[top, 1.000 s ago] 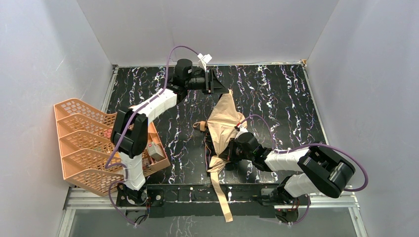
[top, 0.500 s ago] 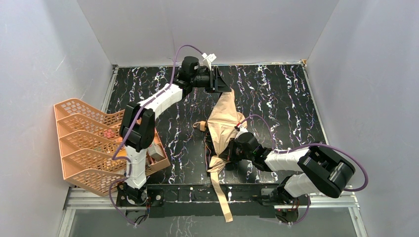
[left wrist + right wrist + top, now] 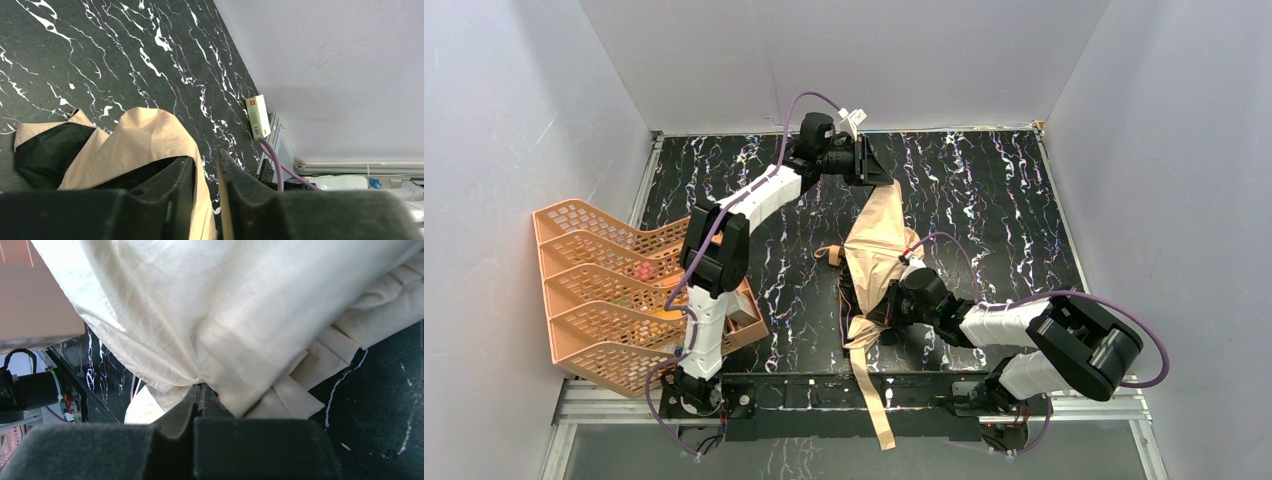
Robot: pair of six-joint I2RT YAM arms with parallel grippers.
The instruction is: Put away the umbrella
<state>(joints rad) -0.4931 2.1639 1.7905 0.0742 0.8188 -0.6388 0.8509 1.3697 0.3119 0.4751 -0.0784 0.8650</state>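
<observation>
Closing: left gripper (image 3: 867, 168) fingers narrower than second ago, tan fabric at far tip of umbrella (image 3: 879, 245) between them, slim gap left; firm pinch or not, cannot tell. Left elbow swung in toward centre. Right gripper (image 3: 894, 300) unmoved, clenched on canopy fold at near end. Umbrella lies mid-table (image 3: 994, 210), slack and unrolled, strap (image 3: 872, 400) trailing over near edge. Likely meaning: both ends nearly secured, folding can start. Count: one umbrella, two grippers, one rack (image 3: 589, 270).

Umbrella (image 3: 225, 315) partly outside right wrist view
</observation>
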